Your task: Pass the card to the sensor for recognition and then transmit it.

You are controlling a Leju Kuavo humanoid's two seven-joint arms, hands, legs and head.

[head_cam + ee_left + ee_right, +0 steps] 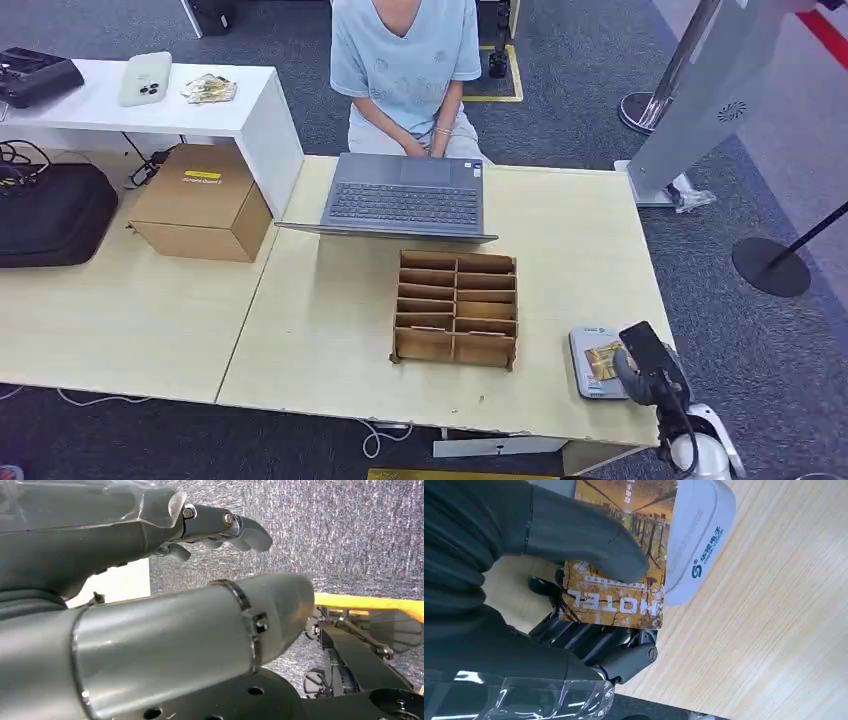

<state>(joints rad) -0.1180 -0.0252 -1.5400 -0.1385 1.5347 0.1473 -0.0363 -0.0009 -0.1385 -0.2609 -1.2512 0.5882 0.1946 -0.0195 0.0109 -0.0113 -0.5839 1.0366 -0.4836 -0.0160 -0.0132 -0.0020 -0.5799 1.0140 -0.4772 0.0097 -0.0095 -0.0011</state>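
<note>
My right hand (648, 372) is at the near right corner of the light wooden table (330, 330); in the right wrist view my thumb (589, 540) presses down on the face of the card (624, 575) while my darker fingers (624, 655) curl beneath it, so I have the card pinched; it is a yellow-brown hotel card with the word HOTEL printed across one end. The card lies partly over the sensor (699, 540), a flat grey-white reader with rounded corners and a blue-green logo; whether the card touches its top I cannot tell; from the head view the sensor (590, 365) sits on the table just beside my hand, with the card's yellow face showing over it.

My left hand (220, 527) hangs over grey carpet; its fingers are stretched out nearly straight and I see nothing in them.

Near the middle of the table stands a cardboard organiser (456, 308) divided into small compartments; behind it is an open laptop (405, 197), and a person (405, 70) in a light blue shirt sits at its far side; a cardboard box (200, 205) and a black bag (50, 215) rest on the table to the left.
</note>
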